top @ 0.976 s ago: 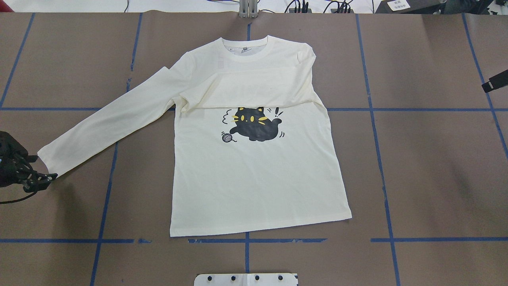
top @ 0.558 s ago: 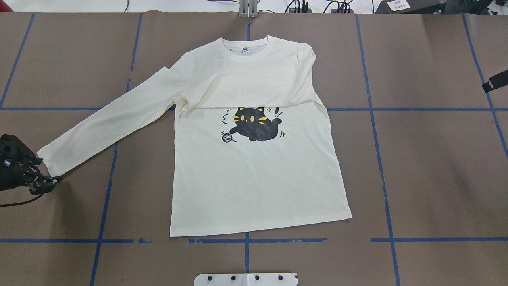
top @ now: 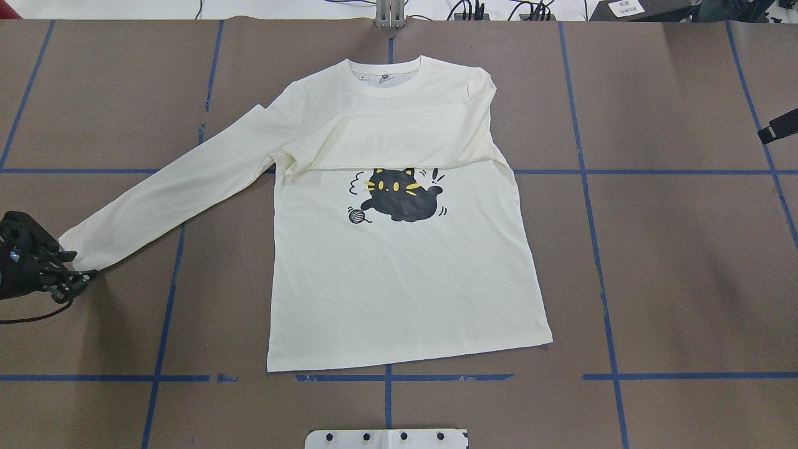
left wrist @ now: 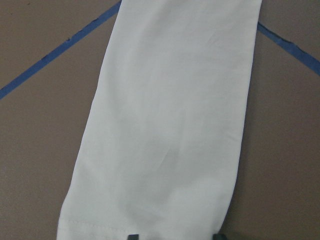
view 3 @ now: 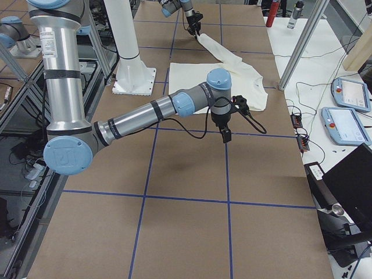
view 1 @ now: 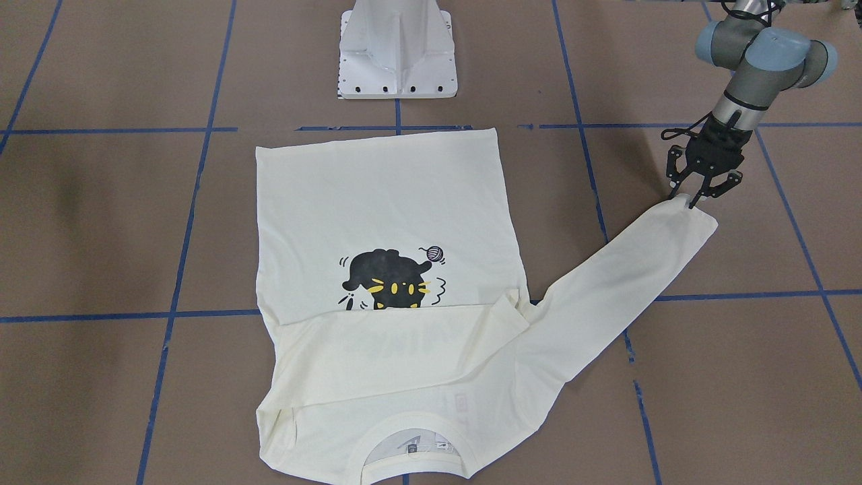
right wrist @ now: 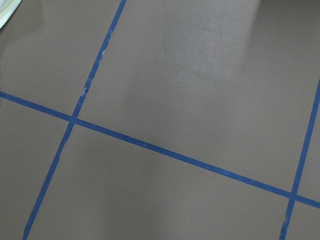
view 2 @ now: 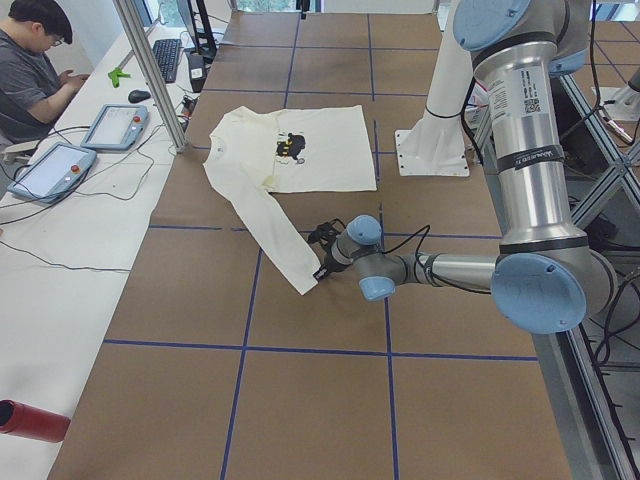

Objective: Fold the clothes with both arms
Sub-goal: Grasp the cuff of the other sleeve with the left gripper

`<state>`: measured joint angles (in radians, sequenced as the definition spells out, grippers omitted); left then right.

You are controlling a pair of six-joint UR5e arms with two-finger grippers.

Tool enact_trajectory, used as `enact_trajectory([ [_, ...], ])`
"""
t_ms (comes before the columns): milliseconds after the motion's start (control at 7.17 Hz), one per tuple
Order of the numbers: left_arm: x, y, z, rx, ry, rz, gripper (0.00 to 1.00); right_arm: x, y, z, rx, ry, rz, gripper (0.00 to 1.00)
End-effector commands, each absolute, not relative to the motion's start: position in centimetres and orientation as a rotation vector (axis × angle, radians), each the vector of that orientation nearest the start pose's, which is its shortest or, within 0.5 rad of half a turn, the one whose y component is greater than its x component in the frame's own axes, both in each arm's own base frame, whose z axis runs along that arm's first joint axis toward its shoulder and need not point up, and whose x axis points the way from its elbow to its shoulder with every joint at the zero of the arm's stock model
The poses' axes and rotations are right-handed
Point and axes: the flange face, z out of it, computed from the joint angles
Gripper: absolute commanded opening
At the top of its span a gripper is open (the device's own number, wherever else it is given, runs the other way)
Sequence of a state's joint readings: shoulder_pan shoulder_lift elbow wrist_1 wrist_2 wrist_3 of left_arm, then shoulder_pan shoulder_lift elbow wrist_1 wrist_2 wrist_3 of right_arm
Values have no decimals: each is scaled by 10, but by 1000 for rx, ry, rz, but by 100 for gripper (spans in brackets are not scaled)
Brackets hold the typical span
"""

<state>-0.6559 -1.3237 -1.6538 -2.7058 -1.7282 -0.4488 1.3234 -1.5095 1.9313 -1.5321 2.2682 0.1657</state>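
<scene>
On the matte brown counter (top: 654,280), gridded with blue tape (top: 598,249), the smooth cream shirt (top: 399,293) lies flat: straight hem nearest the robot, black cat print (top: 399,196) mid-chest, ribbed collar (top: 389,85) farthest. The left gripper (view 1: 687,197) is closing its jaws on the outstretched sleeve's cuff (view 1: 693,219). I cannot tell how the right gripper's (view 3: 225,135) jaws stand.

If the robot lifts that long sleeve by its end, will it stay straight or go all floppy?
Probably floppy: the sleeve is thin cloth lying flat, and the shirt already bends over itself in a soft fold near the cat print. It likely weighs little, so the left pincer at the cuff should lift it easily. It may drag and wrinkle.
</scene>
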Motion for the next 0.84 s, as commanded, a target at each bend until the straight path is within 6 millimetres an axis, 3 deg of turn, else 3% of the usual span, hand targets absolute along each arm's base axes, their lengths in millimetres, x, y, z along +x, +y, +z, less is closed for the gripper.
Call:
enact_trajectory([
  [0, 260, -352, 604, 681, 743, 498, 0, -57, -509, 451, 292, -761, -237, 100],
  [139, 260, -354, 594, 695, 753, 499, 0, -57, -509, 451, 293, -759, -238, 100],
  [279, 260, -376, 581, 712, 742, 464, 0, -56, -509, 453, 291, -757, -237, 100],
  [558, 289, -474, 505, 700, 669, 375, 0, -57, -509, 454, 288, -757, -236, 100],
  [697, 309, -512, 453, 703, 660, 355, 0, -56, -509, 455, 287, -755, -236, 100],
])
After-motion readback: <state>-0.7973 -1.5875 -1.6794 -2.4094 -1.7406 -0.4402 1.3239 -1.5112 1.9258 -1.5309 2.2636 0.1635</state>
